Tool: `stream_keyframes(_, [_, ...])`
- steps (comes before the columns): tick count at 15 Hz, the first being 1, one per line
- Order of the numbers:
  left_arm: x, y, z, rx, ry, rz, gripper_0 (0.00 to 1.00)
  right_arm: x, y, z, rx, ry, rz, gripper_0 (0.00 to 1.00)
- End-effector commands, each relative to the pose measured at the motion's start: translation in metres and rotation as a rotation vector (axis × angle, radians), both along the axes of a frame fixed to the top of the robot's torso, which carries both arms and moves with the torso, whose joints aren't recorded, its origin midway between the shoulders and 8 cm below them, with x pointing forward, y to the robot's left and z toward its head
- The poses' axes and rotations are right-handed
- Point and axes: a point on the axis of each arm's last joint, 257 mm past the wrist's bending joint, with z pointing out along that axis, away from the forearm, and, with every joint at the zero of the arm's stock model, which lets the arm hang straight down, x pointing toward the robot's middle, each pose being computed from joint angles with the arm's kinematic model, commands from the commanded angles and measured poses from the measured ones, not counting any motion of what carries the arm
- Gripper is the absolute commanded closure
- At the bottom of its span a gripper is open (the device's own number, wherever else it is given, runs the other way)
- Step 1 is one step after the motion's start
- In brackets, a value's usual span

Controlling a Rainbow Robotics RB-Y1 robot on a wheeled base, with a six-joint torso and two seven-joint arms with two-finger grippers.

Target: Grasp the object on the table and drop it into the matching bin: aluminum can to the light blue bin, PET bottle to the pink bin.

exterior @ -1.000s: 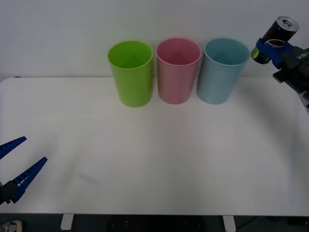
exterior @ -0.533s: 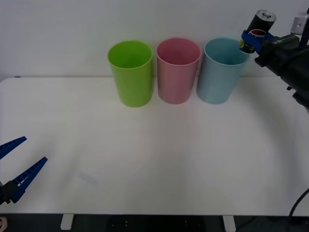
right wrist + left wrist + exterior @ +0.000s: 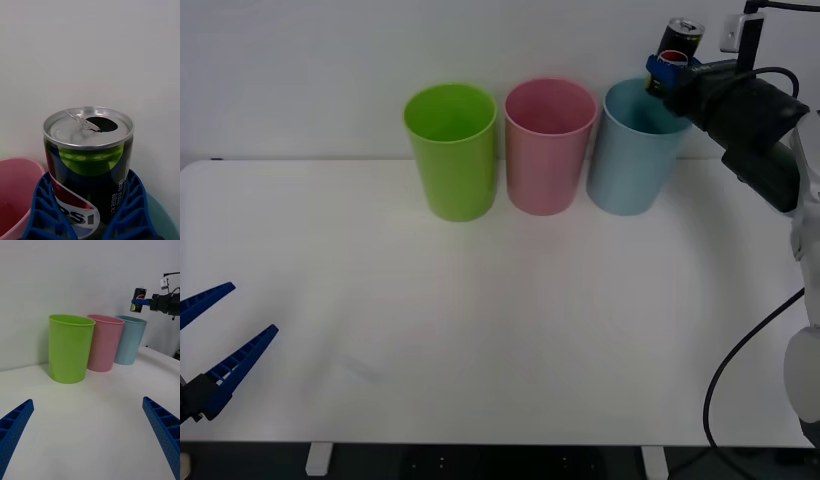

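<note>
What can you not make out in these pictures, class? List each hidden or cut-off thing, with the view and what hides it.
- Aluminum can, right wrist view: its lower body is covered by the right hand's blue fingers and cut by the edge.
- Light blue bin, front view: its far right rim is hidden behind the right hand and arm.
- Left hand, front view: its base is cut off by the picture's edge.
- Pink bin, right wrist view: mostly cut off at the corner.

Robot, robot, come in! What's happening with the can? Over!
Right gripper shut on can, above the blue bin's rim. Left gripper open, parked high by the table's near left edge. Nothing in the way.
</note>
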Motion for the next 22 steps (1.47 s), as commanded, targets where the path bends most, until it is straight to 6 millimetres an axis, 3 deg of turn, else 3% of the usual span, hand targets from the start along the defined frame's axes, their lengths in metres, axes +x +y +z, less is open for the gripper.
stream_keyframes(1, [0.0,0.0,0.0,0.0,0.0,0.0,0.0,0.009,0.002,-0.007,-0.01,0.018,-0.018,0.95])
stream_keyframes(3, [0.0,0.0,0.0,0.0,0.0,0.0,0.0,0.009,0.002,-0.006,-0.025,0.012,-0.023,0.84])
stream_keyframes(4, [0.0,0.0,0.0,0.0,0.0,0.0,0.0,0.009,0.001,-0.006,-0.05,0.002,-0.026,0.54])
stream_keyframes(5, [0.0,0.0,0.0,0.0,0.0,0.0,0.0,0.009,0.001,-0.006,-0.083,-0.012,-0.031,0.13])
stream_keyframes(6, [0.0,0.0,0.0,0.0,0.0,0.0,0.0,0.009,0.0,-0.006,-0.087,-0.013,-0.032,0.01])
stream_keyframes(12, [0.0,0.0,0.0,0.0,0.0,0.0,0.0,0.006,0.007,-0.003,-0.067,-0.02,-0.004,0.0])
stream_keyframes(15, [0.0,0.0,0.0,0.0,0.0,0.0,0.0,-0.007,0.002,0.004,-0.054,-0.049,0.034,0.0])
stream_keyframes(18, [0.0,0.0,0.0,0.0,0.0,0.0,0.0,-0.033,0.0,0.008,-0.052,-0.098,0.064,0.0])
stream_keyframes(22, [0.0,0.0,0.0,0.0,0.0,0.0,0.0,-0.075,-0.008,-0.013,-0.074,-0.103,0.141,0.0])
